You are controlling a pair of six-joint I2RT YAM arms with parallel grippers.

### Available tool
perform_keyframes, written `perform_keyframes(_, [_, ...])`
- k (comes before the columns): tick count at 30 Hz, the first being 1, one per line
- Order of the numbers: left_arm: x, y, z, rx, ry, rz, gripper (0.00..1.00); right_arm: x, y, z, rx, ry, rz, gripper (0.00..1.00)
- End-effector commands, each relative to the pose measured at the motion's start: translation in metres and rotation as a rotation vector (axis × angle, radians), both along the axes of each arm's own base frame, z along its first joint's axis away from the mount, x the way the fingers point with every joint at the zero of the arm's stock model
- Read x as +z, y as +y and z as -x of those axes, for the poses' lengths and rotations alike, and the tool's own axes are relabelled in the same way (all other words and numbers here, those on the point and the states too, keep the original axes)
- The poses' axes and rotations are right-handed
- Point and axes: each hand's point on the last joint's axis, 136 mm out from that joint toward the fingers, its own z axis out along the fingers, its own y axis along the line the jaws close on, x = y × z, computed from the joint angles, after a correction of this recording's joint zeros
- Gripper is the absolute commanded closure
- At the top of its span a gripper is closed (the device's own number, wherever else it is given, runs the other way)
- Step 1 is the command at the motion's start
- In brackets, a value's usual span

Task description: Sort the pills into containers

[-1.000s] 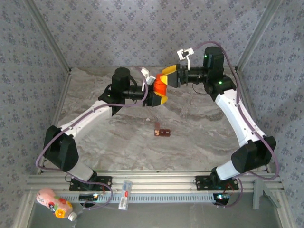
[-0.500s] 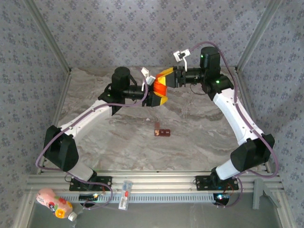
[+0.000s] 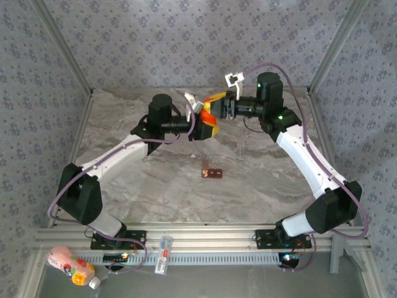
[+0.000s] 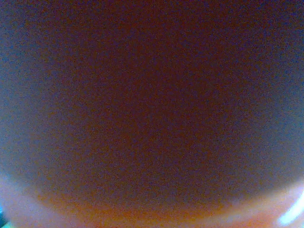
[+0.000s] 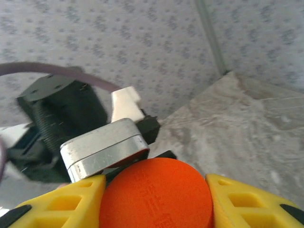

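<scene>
An orange bottle [image 3: 208,115] hangs in the air above the back middle of the table, between both arms. My left gripper [image 3: 205,126] is shut on the bottle's body from the left, and the left wrist view is a dark orange blur pressed up against it. My right gripper [image 3: 215,104] comes in from the right. In the right wrist view its yellow fingers [image 5: 66,202] press on both sides of the bottle's round orange cap [image 5: 156,190]. The containers [image 3: 212,173], a small dark reddish-brown strip, lie on the marble table [image 3: 155,186] below. The pills are out of view.
A pink and yellow bottle [image 3: 71,266] lies below the front rail at the bottom left. A small clear item [image 3: 163,253] rests on the rail. Patterned walls and metal posts [image 3: 329,53] close in the back and sides.
My right gripper has moved left to the bottle and its jaws have closed on the cap. The left gripper has kept its hold on the bottle and has shifted only slightly.
</scene>
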Motion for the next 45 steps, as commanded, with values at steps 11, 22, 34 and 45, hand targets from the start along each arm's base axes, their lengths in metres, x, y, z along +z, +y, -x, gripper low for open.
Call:
perform_keyframes(11, [0.047, -0.02, -0.023, 0.285, -0.137, 0.238, 1.0, -0.031, 0.029, -0.019, -0.145, 0.014, -0.009, 0.67])
perform_keyframes(22, [0.05, 0.002, -0.038, 0.32, -0.114, 0.212, 1.0, 0.021, -0.031, -0.003, -0.057, -0.046, -0.093, 0.21])
perform_keyframes(34, [0.061, 0.003, 0.017, -0.075, -0.114, 0.143, 1.0, 0.044, -0.039, 0.024, 0.193, -0.017, -0.093, 0.14])
perform_keyframes(45, [0.056, -0.001, 0.036, -0.204, -0.08, 0.103, 1.0, 0.047, -0.021, 0.029, 0.266, 0.0, -0.1, 0.15])
